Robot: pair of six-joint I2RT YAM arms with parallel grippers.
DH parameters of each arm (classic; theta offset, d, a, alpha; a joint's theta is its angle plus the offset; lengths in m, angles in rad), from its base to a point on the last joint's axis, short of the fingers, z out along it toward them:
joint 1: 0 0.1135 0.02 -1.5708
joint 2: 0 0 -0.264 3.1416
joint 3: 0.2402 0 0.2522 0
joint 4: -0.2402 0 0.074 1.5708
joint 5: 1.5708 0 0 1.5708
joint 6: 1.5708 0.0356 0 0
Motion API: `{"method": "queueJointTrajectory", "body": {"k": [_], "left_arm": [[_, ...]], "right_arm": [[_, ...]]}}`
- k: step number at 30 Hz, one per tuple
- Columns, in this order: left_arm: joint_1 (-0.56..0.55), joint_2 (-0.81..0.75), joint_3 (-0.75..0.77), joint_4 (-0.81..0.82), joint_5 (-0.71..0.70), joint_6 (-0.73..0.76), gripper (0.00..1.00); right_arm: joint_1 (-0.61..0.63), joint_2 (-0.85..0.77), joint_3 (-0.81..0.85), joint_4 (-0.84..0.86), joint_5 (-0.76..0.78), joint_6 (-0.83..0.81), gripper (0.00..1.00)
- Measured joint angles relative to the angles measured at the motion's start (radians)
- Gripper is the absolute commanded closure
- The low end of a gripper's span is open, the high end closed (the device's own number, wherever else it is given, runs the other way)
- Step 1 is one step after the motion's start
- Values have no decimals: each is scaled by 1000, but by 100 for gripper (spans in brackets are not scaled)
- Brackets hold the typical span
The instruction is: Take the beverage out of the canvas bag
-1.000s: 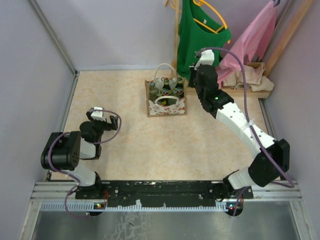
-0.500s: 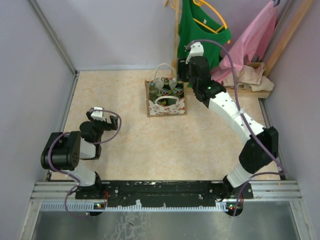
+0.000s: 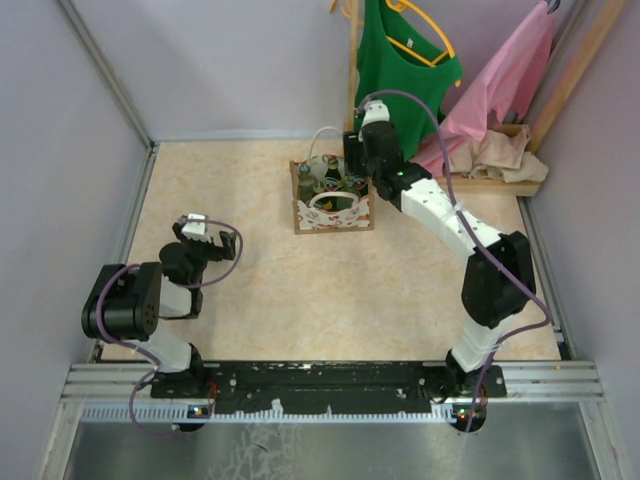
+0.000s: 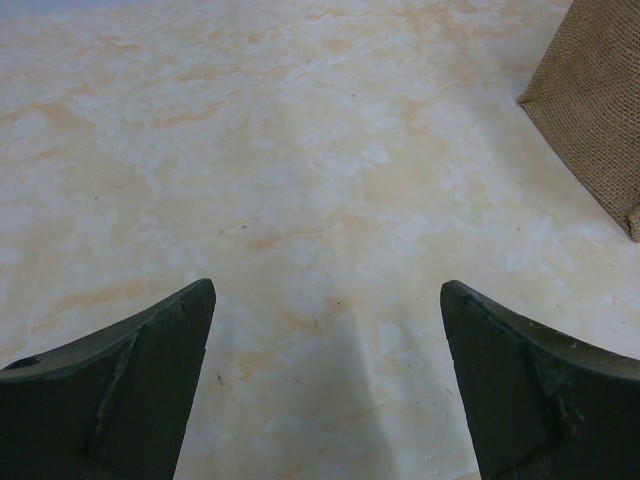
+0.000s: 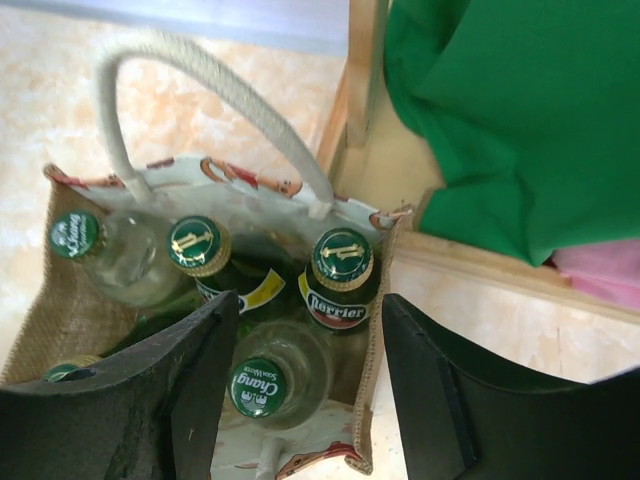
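The left claw (image 4: 325,300) sits low over the left side of the worktop (image 3: 260,290), fingers spread wide with nothing between them. At the middle back the bag (image 3: 333,212) stands upright, handle (image 5: 150,48) arched up, with green-capped bottles (image 5: 259,386) packed inside. The right claw (image 5: 308,300) hangs over the bag's right rear corner, fingers parted and gripping nothing. Its wrist camera shows a Perrier bottle (image 5: 342,262) in the gap between them. Further right hang a green top (image 3: 405,70) and a pink cloth (image 3: 505,80).
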Motion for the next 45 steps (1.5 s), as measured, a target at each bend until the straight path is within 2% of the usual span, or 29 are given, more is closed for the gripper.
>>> {"method": "queueJointTrajectory", "body": {"k": [14,21,37,41,45], "left_arm": [[0,0,0,0,-1,0,0],[0,0,0,0,-1,0,0],[0,0,0,0,-1,0,0],[0,0,0,0,-1,0,0],[0,0,0,0,-1,0,0]], "right_arm": [[39,26,-28,-8,-4,2,39],[53,26,-85,-11,-1,3,43],[79,67,-89,11,51,-11,49],[85,87,-102,29,73,-21,54],[93,97,-106,56,97,-32,64]]}}
